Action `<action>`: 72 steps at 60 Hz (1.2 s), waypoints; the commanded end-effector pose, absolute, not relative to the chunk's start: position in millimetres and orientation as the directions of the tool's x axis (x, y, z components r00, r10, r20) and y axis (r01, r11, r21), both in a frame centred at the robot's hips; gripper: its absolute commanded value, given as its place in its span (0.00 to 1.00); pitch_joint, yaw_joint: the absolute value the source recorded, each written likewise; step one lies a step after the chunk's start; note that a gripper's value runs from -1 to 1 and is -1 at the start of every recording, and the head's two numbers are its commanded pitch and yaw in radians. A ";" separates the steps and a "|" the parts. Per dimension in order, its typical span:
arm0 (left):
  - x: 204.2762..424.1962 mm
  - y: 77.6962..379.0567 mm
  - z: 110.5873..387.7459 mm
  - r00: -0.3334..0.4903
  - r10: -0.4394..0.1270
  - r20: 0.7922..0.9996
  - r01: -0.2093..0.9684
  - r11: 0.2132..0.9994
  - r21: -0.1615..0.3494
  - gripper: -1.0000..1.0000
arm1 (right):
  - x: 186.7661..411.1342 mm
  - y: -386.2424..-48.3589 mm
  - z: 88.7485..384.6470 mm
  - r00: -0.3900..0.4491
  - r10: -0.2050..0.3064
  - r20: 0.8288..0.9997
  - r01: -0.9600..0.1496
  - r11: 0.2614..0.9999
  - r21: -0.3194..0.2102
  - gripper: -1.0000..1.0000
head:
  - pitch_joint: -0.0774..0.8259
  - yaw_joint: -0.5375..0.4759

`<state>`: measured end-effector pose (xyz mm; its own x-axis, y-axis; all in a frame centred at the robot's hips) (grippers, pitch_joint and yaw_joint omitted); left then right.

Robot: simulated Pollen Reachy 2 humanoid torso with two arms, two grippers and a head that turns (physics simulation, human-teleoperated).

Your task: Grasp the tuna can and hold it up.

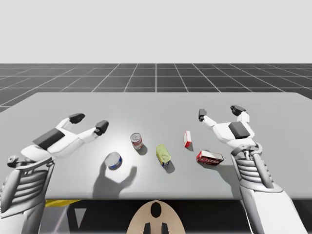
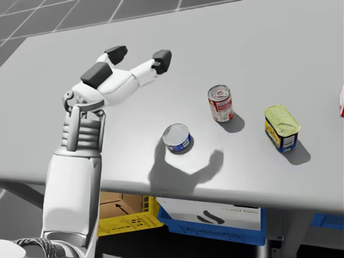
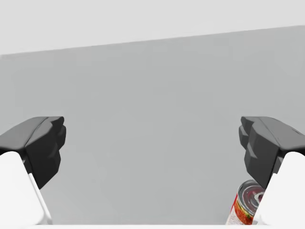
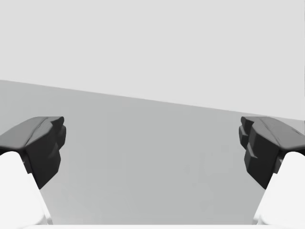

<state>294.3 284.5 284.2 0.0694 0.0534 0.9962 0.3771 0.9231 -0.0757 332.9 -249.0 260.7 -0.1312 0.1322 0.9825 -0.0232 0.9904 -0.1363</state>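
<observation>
The tuna can (image 1: pixel 113 160) (image 2: pixel 177 137) is a low, flat tin with a blue side and a silver lid, standing near the table's front edge. My left gripper (image 1: pixel 89 123) (image 2: pixel 139 55) (image 3: pixel 152 148) hangs open above the table, behind and to the left of the tuna can, with nothing between its fingers. Over the right side of the table my right gripper (image 1: pixel 219 112) (image 4: pixel 152 148) is open as well, holding nothing.
A tall red can (image 1: pixel 137 141) (image 2: pixel 220 103) (image 3: pixel 245 205) stands right of the tuna can. A yellow-green rectangular tin (image 1: pixel 163 155) (image 2: pixel 281 127), a small red-and-white box (image 1: pixel 187 139) and a red box (image 1: pixel 210 157) lie further right. Crates (image 2: pixel 126 215) sit under the grey table (image 1: pixel 156 105).
</observation>
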 end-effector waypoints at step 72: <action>252.9 282.5 145.8 0.340 -0.186 0.922 0.568 0.822 -0.044 0.00 | 332.7 -250.9 263.3 -0.153 0.160 0.975 -0.010 0.987 -0.163 0.00 | 0.93 0.89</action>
<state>239.0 289.5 147.2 0.3288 -0.1779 0.9275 0.5888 0.8065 -0.0540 333.2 -250.9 262.6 -0.1511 0.1604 0.9754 -0.0092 0.9865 -0.1637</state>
